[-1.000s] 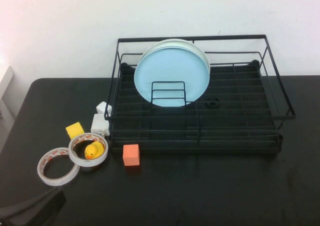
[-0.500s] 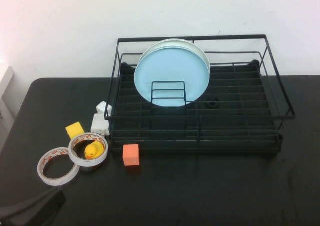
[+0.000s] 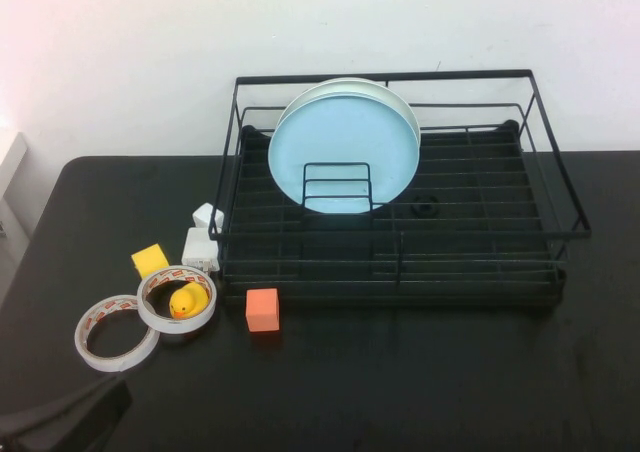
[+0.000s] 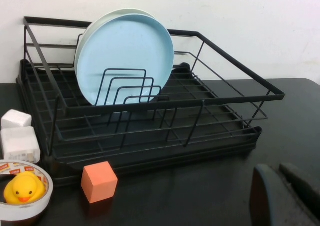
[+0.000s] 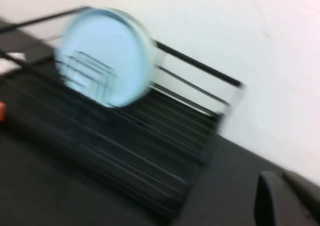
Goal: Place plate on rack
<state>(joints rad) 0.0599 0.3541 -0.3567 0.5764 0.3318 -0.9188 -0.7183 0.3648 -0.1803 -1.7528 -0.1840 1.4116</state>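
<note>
The pale light-blue plate stands upright between the wire dividers at the back left of the black wire rack. A cream-white plate stands right behind it. The plate and rack also show in the left wrist view, and blurred in the right wrist view, plate and rack. My left gripper is raised at the table's near left corner, shut and empty. My right gripper is shut and empty, off to the rack's right side, outside the high view.
Left of the rack lie two tape rolls, one ringing a yellow duck, a yellow block, two white blocks and an orange block. A small black ring lies in the rack.
My left gripper has stayed still at the near left corner. The plates, the rack and the small objects have not moved.
</note>
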